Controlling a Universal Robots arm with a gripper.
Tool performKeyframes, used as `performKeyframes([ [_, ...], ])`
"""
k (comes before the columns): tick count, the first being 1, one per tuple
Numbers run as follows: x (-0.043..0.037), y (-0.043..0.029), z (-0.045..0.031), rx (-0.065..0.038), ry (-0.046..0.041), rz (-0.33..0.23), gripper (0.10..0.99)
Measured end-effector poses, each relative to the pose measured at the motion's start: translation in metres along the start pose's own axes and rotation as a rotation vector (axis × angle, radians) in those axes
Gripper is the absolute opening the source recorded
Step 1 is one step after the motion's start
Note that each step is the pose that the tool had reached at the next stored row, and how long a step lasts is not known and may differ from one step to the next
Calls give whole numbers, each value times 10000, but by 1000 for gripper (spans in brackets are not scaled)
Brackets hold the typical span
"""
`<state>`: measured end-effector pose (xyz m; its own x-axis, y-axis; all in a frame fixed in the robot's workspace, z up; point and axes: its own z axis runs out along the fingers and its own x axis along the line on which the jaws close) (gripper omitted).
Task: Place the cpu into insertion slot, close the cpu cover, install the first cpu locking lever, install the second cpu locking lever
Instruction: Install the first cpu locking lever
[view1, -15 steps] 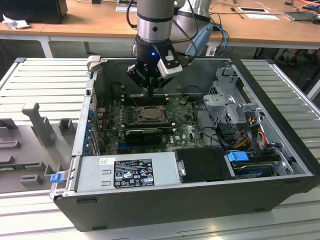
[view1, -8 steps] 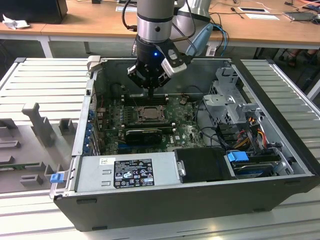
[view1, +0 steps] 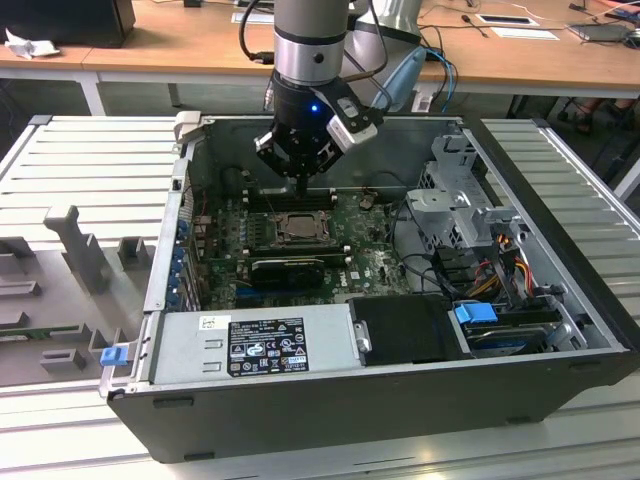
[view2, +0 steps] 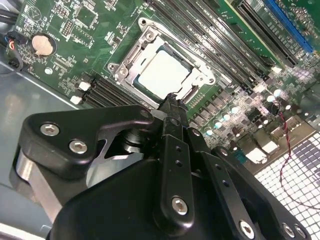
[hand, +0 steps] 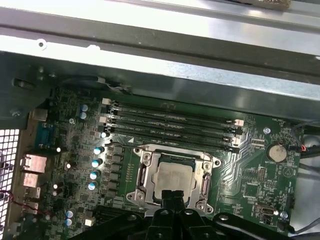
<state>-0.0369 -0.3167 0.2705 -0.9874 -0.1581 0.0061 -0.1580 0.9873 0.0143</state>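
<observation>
Silvery cpu (hand: 172, 180) sits in insertion slot (view1: 270, 238), exterior view middle | cpu cover (hand: 175, 151) down | levers unclear | pincer (view2: 171, 100) tips together, holding nothing

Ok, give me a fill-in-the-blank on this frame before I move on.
1. The cpu sits in the insertion ___.
2. The cpu cover framing it lies ___ (open/closed).
3. The gripper hovers over a motherboard coloured ___.
Missing: slot; closed; green.
</observation>
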Motion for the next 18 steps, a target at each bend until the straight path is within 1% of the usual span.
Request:
performKeyframes([
  [3, 11, 1, 0, 3, -7, -7, 106],
  [9, 67, 10, 0, 4, -20, -30, 106],
  [15, 129, 20, 6, 1, -33, -152, 106],
  [18, 180, 28, 13, -15, -59, -163, 106],
])
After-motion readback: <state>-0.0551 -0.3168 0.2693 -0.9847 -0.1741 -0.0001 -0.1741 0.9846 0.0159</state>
